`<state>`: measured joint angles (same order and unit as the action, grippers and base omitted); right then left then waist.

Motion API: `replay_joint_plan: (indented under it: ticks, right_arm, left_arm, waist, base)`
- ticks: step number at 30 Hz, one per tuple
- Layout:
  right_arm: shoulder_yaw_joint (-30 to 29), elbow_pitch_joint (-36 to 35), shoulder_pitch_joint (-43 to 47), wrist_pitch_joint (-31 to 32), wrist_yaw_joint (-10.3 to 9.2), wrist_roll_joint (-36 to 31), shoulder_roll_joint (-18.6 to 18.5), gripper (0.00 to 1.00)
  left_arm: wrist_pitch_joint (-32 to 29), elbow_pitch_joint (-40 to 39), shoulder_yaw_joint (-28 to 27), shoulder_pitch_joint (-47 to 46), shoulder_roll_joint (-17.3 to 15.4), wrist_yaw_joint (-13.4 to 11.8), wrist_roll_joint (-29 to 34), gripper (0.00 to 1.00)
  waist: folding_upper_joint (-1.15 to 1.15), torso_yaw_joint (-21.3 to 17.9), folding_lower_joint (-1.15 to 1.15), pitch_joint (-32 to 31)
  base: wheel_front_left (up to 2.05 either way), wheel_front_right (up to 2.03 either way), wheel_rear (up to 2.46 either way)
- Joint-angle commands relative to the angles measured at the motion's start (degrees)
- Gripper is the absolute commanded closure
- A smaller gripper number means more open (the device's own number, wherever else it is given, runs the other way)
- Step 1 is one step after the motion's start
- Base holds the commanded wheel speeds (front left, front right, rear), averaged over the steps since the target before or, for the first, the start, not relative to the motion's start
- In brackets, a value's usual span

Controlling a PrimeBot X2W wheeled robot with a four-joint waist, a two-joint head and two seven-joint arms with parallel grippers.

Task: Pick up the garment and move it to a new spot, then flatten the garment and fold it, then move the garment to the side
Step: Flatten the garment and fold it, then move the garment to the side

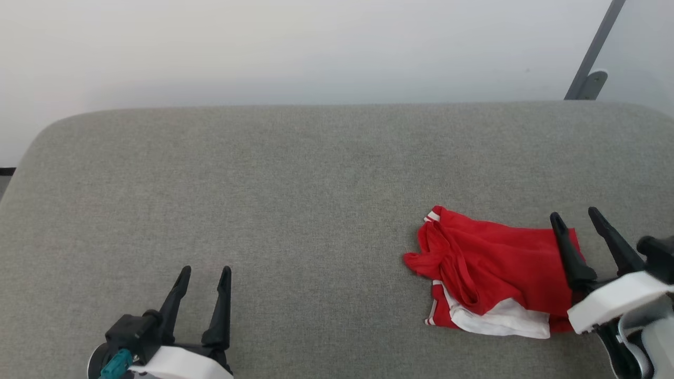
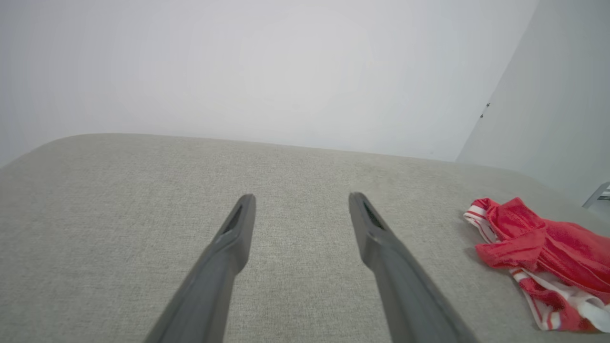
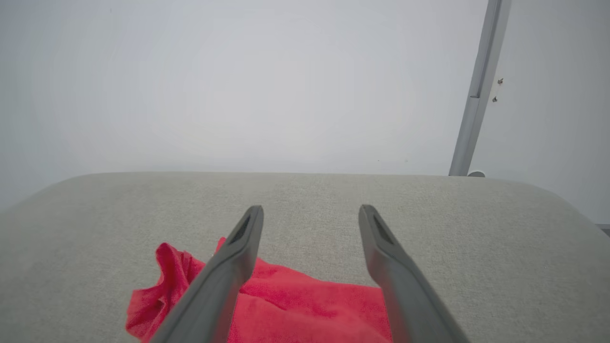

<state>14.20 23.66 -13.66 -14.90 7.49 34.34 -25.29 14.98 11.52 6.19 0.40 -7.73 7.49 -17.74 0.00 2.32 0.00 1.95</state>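
The garment (image 1: 489,273) is being shown lying crumpled on the right part of the grey padded surface (image 1: 316,184), with its red side up and a white panel along its near edge and striped edging along its left edge. The right gripper (image 1: 575,213) is being held with its fingers spread wide and empty at the garment's right end, its left finger overlapping the red cloth in the head view; whether the cloth is being touched cannot be told. The left gripper (image 1: 206,269) is being held just as wide over bare surface, well apart from the garment.
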Motion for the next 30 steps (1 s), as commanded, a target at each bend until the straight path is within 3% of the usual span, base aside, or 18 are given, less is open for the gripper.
replay_joint_plan:
  ticks: [1, 7, 16, 30]
  right_arm:
    - [-2.3, -1.4, 1.9, -0.3, 0.0, -1.4, 1.2, 0.0]
    - [-8.4, -6.1, 9.3, -0.3, 0.0, -7.0, 4.6, 0.0]
    - [-13.1, -10.7, 15.2, -0.3, 0.0, -10.2, 5.8, 0.0]
    - [-15.2, -11.4, 15.8, 0.2, 0.0, -10.5, 5.7, 0.0]
  left_arm:
    - [0.3, -0.7, 0.1, 1.2, -0.5, -0.1, 0.4, 0.0]
    - [0.3, -2.7, 0.0, 3.6, -0.7, -0.1, 1.1, 0.0]
    - [0.3, -6.9, -2.1, 8.6, 0.9, -0.1, 3.5, 0.0]
    - [0.3, -9.2, -2.6, 9.1, 2.0, -0.1, 4.3, 0.0]
  waist:
    - [0.0, 0.2, 0.0, -0.6]
    - [0.0, 0.7, 0.0, -1.3]
    - [0.0, 0.7, 0.0, -0.7]
    - [0.0, 1.2, 0.0, 0.8]
  base:
    - [0.0, 0.0, 0.0]
    - [0.0, 0.0, 0.0]
    - [0.0, 0.0, 0.0]
    - [0.0, 0.0, 0.0]
